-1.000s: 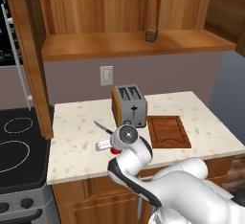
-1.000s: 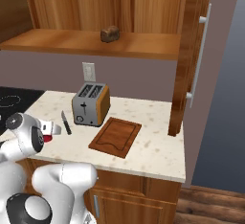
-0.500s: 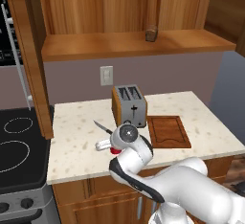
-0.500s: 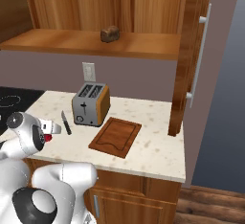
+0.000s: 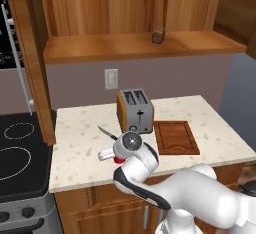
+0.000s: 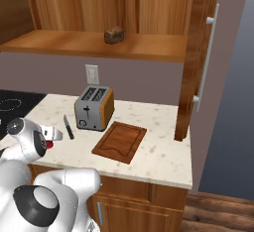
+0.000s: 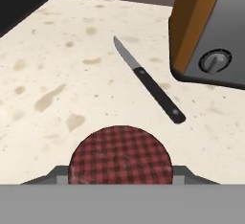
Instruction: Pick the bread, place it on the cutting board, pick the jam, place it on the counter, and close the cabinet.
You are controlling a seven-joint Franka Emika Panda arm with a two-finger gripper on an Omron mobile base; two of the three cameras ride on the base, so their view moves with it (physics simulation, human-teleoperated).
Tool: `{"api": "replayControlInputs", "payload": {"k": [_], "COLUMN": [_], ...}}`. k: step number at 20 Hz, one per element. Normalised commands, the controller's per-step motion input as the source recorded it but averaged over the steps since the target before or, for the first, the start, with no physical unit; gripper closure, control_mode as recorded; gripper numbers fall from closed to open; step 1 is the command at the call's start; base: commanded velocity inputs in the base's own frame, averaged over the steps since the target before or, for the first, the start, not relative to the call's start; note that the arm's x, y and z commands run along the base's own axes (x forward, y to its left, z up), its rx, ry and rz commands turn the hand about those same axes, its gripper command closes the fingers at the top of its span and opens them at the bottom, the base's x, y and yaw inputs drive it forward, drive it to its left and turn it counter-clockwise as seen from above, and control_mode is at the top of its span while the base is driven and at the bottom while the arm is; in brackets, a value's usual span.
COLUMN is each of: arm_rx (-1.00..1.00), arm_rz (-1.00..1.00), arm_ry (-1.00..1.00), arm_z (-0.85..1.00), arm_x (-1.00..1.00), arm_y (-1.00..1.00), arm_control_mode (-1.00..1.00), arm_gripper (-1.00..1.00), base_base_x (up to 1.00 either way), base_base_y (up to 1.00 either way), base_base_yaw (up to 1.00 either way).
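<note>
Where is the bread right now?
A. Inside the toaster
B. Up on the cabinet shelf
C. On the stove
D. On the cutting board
B. The bread sits up on the cabinet shelf, while the cutting board below has nothing on it.

bread (image 5: 158, 35): you see a brown chunk on the open cabinet (image 5: 135, 47) shelf, near its right end.
jam (image 7: 120, 155): red checked lid, upright, near worktop (image 5: 80, 143) front edge.
cutting board (image 5: 175, 137): flat, right of centre.
</note>
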Motion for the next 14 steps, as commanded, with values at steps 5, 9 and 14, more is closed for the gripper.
{"api": "replayControlInputs", "payload": {"k": [5,9,14], "arm_rx": [0.00,0.00,0.00], "arm_rz": [0.01,0.01,0.01], "arm_ry": [0.00,0.00,0.00], "arm_z": [-0.20,-0.21,-0.20], "arm_x": [0.00,0.00,0.00], "arm_y": [0.00,0.00,0.00], "arm_control_mode": [-1.00,-1.00,-1.00], "arm_gripper": [1.00,1.00,1.00], "base_base_x": [0.00,0.00,0.00], "base_base_y": [0.00,0.00,0.00], "base_base_yaw": [0.00,0.00,0.00]}}
